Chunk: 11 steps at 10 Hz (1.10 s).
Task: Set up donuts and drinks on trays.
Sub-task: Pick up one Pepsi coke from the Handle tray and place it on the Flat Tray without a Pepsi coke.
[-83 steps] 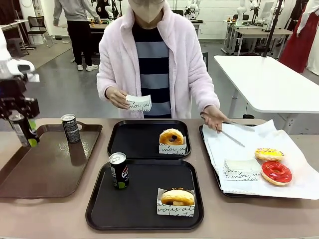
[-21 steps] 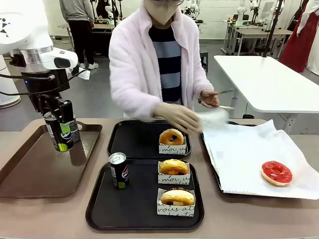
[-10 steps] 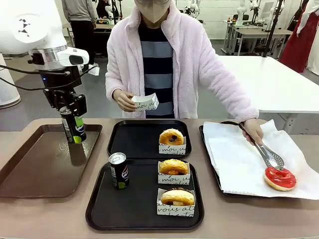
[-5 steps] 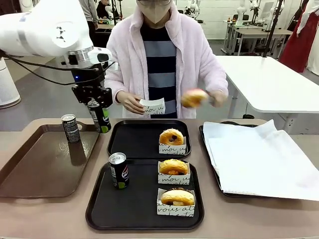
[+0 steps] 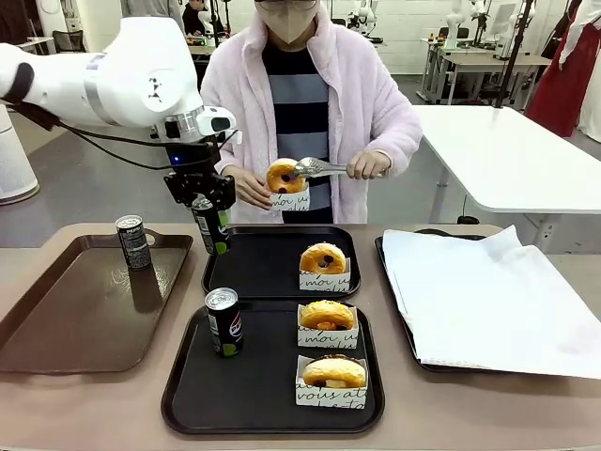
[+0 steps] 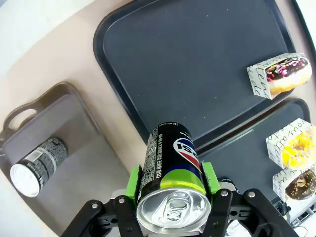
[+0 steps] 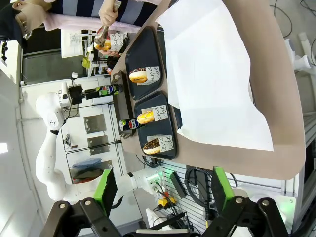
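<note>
My left gripper [image 5: 212,225] is shut on a green-banded black can [image 5: 213,233], held in the air over the left rim of the far black tray [image 5: 254,265]. In the left wrist view the can [image 6: 173,165] sits between the green pads, above that tray [image 6: 197,59]. One donut [image 5: 323,259] sits on the far tray. The near tray [image 5: 263,387] holds a can [image 5: 223,321] and two donuts [image 5: 327,316] [image 5: 333,372]. The person holds a red-iced donut [image 5: 283,176] in tongs over a paper holder. My right gripper [image 7: 163,192] is open, high off the table.
A long brown tray [image 5: 84,319] at the left carries another can [image 5: 132,241]. At the right lies a tray lined with white paper [image 5: 488,301]. The person's hands and tongs [image 5: 324,169] hover just beyond the far black tray.
My left arm carried the green-banded can rightward from above the brown tray to the far black tray's left rim. The person lifted the red donut off the paper and brought it to the holder.
</note>
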Tool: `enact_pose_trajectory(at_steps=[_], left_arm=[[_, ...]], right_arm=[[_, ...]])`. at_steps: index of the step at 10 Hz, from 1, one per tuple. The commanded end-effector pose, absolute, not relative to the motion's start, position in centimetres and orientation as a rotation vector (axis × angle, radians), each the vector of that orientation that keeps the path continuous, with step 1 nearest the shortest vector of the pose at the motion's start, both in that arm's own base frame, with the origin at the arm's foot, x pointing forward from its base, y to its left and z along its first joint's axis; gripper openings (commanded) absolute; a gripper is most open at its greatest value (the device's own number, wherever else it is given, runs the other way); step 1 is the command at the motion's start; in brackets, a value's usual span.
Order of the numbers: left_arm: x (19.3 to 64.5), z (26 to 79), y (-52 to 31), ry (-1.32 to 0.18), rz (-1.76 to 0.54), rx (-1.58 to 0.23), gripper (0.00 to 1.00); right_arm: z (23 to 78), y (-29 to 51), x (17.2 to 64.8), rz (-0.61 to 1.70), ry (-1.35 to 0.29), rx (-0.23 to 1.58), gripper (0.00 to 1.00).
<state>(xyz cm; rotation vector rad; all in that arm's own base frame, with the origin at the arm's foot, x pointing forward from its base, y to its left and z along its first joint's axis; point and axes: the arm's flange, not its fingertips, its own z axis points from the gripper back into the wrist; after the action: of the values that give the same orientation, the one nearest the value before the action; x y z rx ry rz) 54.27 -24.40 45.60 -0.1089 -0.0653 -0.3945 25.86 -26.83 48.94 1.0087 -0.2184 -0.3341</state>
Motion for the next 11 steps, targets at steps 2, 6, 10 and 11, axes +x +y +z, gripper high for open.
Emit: enact_pose_trajectory(at_steps=[2, 6, 10, 11], left_arm=[[55.7, 43.9, -25.8, -0.065, -0.384, -0.075, 0.58], [54.0, 44.7, -22.8, -0.014, -0.476, -0.077, 0.58], [46.0, 49.4, -14.7, 0.16, -0.62, -0.038, 0.58], [44.9, 49.9, -14.0, 0.139, -0.628, -0.039, 0.58]], right_arm=[[49.1, -26.8, 26.0, -0.332, -0.229, 1.026, 1.0], [49.1, -26.8, 26.0, -0.332, -0.229, 1.026, 1.0], [49.1, -26.8, 26.0, -0.332, -0.229, 1.026, 1.0], [49.1, -26.8, 26.0, -0.332, -0.229, 1.026, 1.0]])
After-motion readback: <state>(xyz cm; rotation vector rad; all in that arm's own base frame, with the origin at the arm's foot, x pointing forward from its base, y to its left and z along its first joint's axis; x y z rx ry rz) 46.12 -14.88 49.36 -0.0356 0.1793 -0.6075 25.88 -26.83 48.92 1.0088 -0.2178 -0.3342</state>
